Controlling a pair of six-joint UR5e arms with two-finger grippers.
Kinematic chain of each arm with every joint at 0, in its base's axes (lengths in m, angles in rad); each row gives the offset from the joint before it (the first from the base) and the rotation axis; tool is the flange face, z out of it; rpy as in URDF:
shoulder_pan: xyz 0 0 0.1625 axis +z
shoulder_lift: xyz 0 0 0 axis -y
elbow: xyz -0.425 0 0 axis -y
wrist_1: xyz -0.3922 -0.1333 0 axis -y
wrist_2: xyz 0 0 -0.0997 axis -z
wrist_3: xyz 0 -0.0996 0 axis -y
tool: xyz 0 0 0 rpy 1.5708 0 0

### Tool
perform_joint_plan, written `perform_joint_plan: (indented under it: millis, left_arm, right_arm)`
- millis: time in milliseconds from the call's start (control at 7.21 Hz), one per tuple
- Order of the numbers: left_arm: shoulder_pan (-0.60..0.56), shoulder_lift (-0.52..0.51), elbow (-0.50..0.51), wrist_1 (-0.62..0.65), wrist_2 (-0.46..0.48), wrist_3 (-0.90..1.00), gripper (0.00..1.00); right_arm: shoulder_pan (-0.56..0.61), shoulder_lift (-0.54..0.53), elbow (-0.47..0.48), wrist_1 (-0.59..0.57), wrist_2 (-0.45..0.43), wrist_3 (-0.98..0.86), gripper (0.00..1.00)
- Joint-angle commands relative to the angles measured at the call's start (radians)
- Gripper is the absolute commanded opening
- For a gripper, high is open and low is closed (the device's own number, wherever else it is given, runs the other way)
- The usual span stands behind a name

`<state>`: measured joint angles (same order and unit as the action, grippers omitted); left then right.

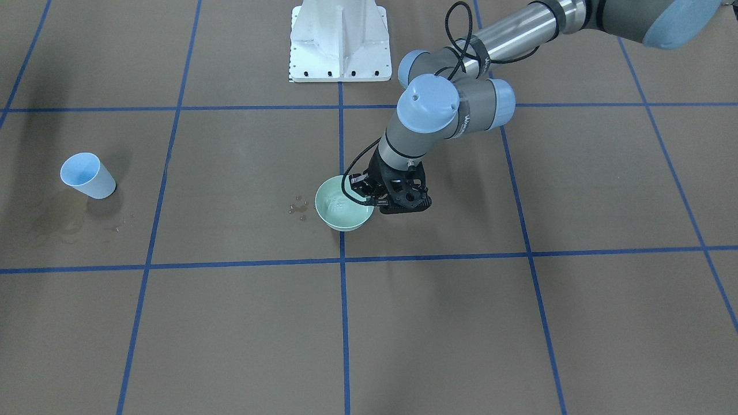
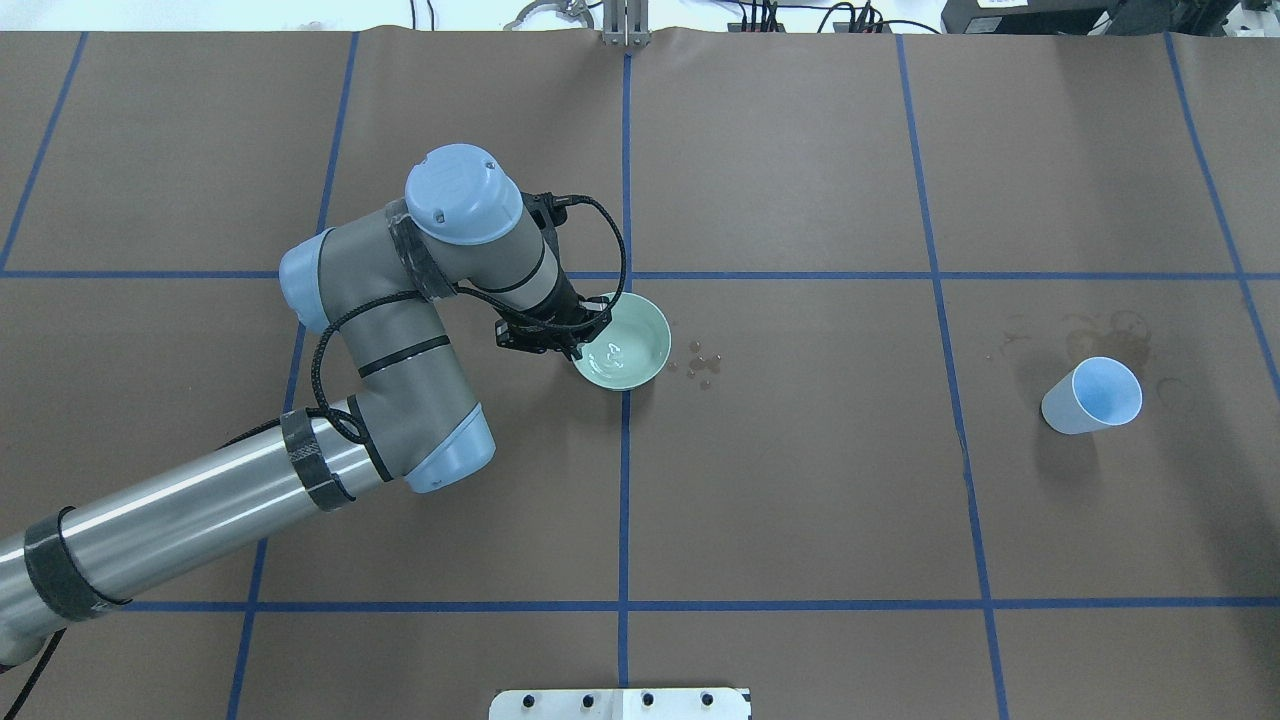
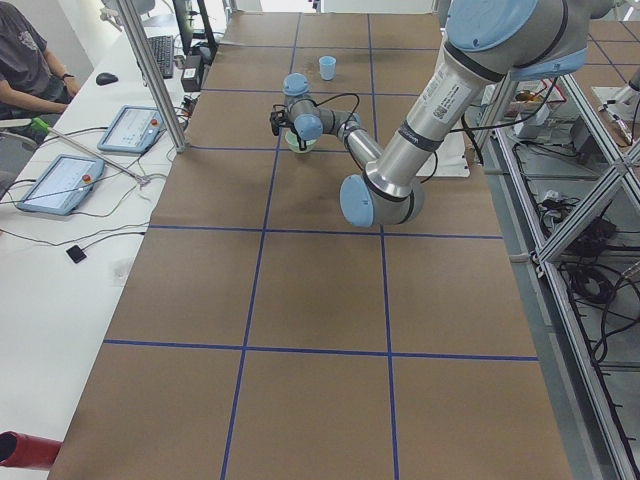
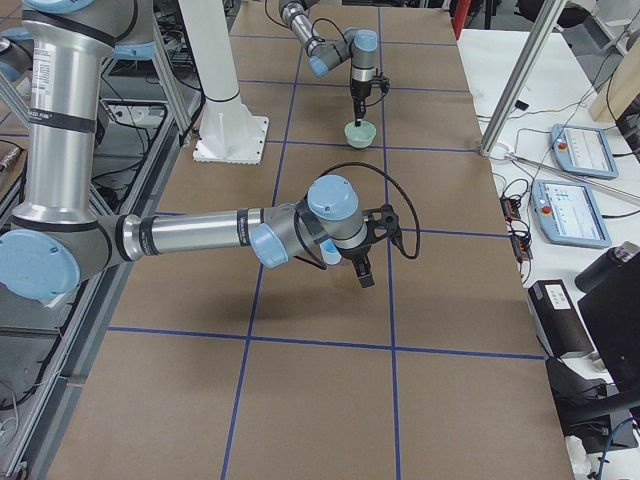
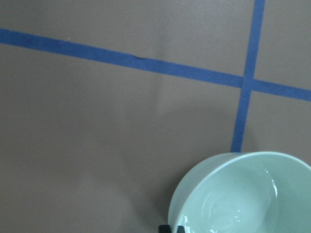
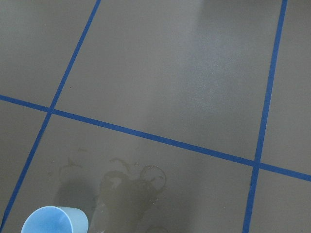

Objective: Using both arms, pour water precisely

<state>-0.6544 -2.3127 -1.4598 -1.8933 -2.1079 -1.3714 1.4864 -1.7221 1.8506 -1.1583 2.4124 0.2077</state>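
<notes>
Water (image 2: 615,352) — pooled in upright bowl (image 2: 666,338)

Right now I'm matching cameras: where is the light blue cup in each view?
Front-facing: cup, left edge.
Overhead: cup, right side.
Exterior left: cup, top centre.
Exterior right: cannot make it out.
Left wrist: absent.
Right wrist: cup, bottom-left corner.
Landmark: green bowl at the table's centre.
</notes>
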Motion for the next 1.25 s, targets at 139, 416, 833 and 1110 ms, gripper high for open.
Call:
perform_joint_plan:
  millis: [139, 416, 833, 1110]
  left_arm:
    - [-0.186, 0.253, -0.201, -0.007, -0.209, 0.114, 0.0]
    - [-0.284, 0.498, -0.264, -0.02, -0.227, 0.44, 0.0]
    - [-0.433, 0.663, -0.18, -0.024, -0.271, 0.814, 0.0]
    - [-0.504, 0.673, -0.062, -0.026, -0.314, 0.993, 0.0]
  right_arm:
    - [0.031, 0.064, 0.004, -0.139, 0.031, -0.002, 1.0]
    - [0.029, 0.064, -0.001, -0.147, 0.034, -0.002, 1.0]
    - [0.028, 0.062, -0.001, -0.147, 0.04, -0.002, 1.0]
    - [0.028, 0.061, 0.004, -0.147, 0.04, -0.002, 1.0]
